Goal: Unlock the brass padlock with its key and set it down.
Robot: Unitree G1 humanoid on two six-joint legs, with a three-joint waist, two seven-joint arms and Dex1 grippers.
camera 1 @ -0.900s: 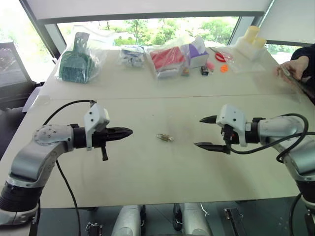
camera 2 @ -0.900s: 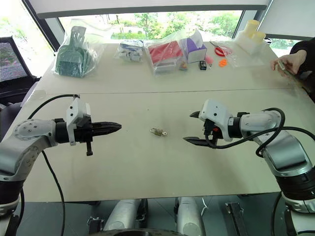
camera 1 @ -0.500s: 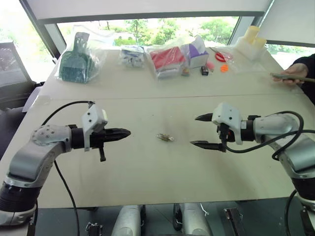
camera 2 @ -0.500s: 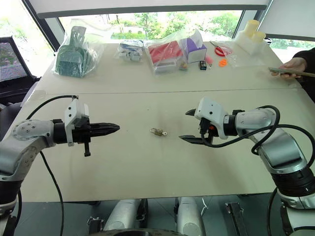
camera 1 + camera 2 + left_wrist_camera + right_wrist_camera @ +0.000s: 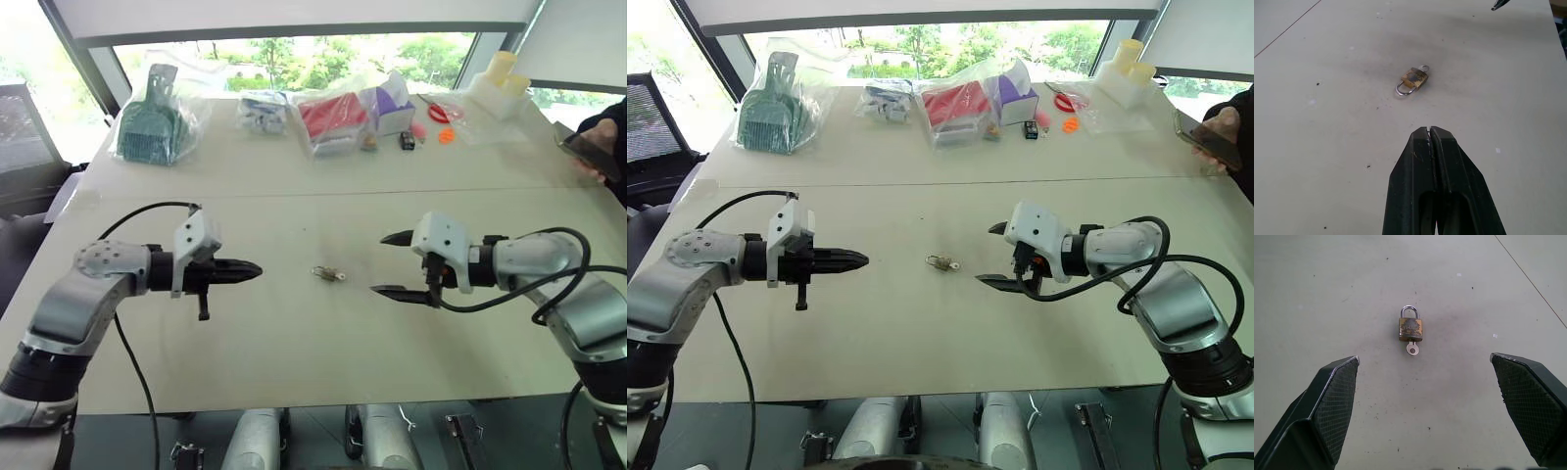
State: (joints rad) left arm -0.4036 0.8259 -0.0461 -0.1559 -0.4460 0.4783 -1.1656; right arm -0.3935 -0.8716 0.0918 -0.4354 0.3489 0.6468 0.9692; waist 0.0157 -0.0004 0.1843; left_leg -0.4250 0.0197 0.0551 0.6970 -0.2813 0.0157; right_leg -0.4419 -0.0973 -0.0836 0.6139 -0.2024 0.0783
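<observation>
On the left side of the table (image 5: 294, 343), the left gripper (image 5: 257, 268) hangs just above the surface with its two black fingers pressed together into one point, holding nothing and aimed across toward the middle; it is already moving rather than parked, about to open, perhaps to steady the lock before the other arm comes in. Between the two arms, near the table's centre, the brass padlock (image 5: 1410, 329) lies flat on the bare top, its silvery shackle closed into the body and turned toward the left arm, with the key (image 5: 1412, 349) sticking out of the far end, toward the right arm. That layout suits a split job, I think: one side to hold the body, the other to turn the key. To the right, the right gripper (image 5: 394, 264) hovers with its fingers spread wide, empty, pointing at the key end; the lock sits ahead of it, near but untouched, roughly centred in the gap.
</observation>
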